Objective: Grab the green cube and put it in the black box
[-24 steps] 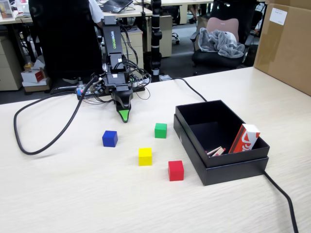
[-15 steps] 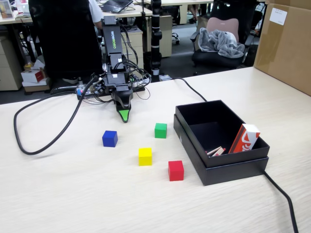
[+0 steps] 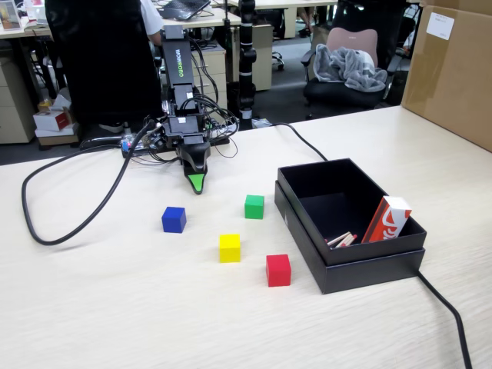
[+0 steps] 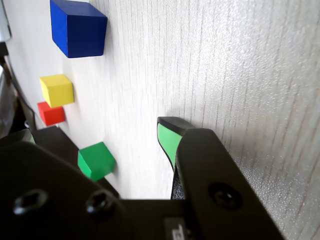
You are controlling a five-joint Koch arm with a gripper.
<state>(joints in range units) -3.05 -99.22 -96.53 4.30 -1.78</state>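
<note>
Inside, black box (image 3: 307, 223) holds a red-white carton (image 3: 387, 219) (leaning) — hand (image 3: 197, 184) state unclear.

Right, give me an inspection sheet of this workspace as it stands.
Surface: pale wood-grain table.
Job's things: green cube on the table, apart from the black box.
Clutter: blue cube, yellow cube, red cube; red-and-white carton and small sticks inside the box.
Grippers: gripper tip down at the table, holding nothing; open or shut unclear.
Cables: black cable looping left; another passing the box.
Surroundings: office chairs, brown carton.
</note>
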